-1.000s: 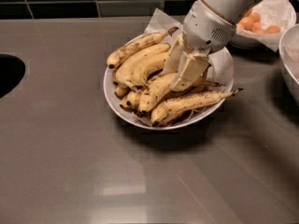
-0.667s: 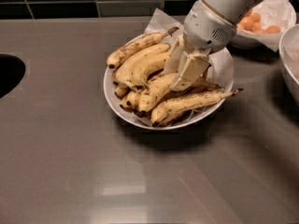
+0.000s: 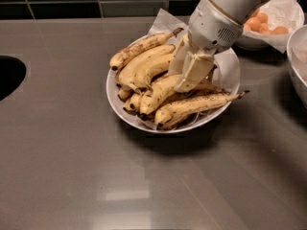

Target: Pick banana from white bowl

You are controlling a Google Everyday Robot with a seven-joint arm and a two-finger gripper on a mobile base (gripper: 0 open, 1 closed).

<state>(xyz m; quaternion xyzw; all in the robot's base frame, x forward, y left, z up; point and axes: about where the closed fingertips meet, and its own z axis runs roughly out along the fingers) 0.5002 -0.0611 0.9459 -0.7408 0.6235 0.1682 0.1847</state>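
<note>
The white bowl (image 3: 112, 94) stands on the grey counter, lined with white paper and heaped with several bananas. My gripper (image 3: 183, 86) reaches down from the upper right into the middle of the heap. Its tip rests at the upper end of the banana (image 3: 156, 95), a plump, freckled yellow one with a dark tip that points toward the front left. That end of the banana is hidden under the gripper. A browner, streaked banana with a long thin stem (image 3: 197, 105) lies just in front of it.
A smaller paper-lined bowl of orange fruits (image 3: 269, 26) stands at the back right, behind my arm. The rim of another bowl (image 3: 296, 63) shows at the right edge. A dark round opening (image 3: 6, 75) is sunk into the counter at the left. A dark tiled wall runs along the back.
</note>
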